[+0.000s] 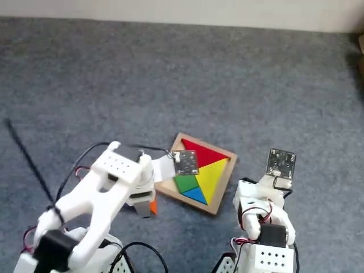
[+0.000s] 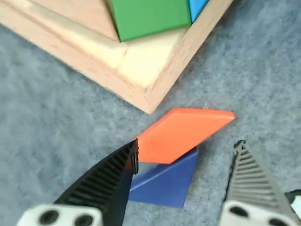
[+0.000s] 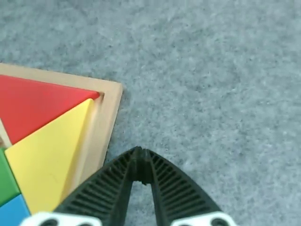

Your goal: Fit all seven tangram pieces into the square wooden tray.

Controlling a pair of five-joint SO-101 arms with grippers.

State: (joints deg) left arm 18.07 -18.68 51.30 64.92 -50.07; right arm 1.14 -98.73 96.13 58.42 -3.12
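Two grippers sit nearest the arms' bases, one on each side of the tray. Clock directions are read on the high view, with the tray's centre as the middle of the dial.

The left gripper [image 2: 187,146] hangs low over the grey carpet [image 1: 170,74] at about eight o'clock. Its jaws are spread wide and hold nothing. The black finger [image 2: 106,181] has its tip right at one corner of the orange parallelogram [image 2: 181,134]; I cannot tell whether it touches. The pale finger [image 2: 247,183] stands apart from the piece on its other side.

The orange parallelogram lies on the carpet just off the tray's eight o'clock corner, clear of the wood. It overlaps one edge of a dark blue triangle [image 2: 164,183], which lies closer to the arm.

The right gripper [image 3: 141,162] is at about four o'clock. Its jaws are pressed together with nothing between them, and the tips are over bare carpet just beside the tray's rim.

Beyond them, the square wooden tray [image 1: 223,182] rests on the carpet, turned corner-on like a diamond. Five pieces lie flat inside it:
- the light blue piece [image 1: 195,195] at six o'clock
- the green piece [image 1: 185,183] at about eight
- a plain wood-coloured piece beside the green
- the yellow triangle [image 1: 212,175] at three
- the red triangle [image 1: 206,154] at one

Red and yellow meet along a shared edge, and green touches both light blue and yellow. The tray's floor by the eight o'clock corner is bare wood.

Farther out, toward twelve o'clock, the carpet runs to a pale strip [image 1: 170,11] along the far edge.
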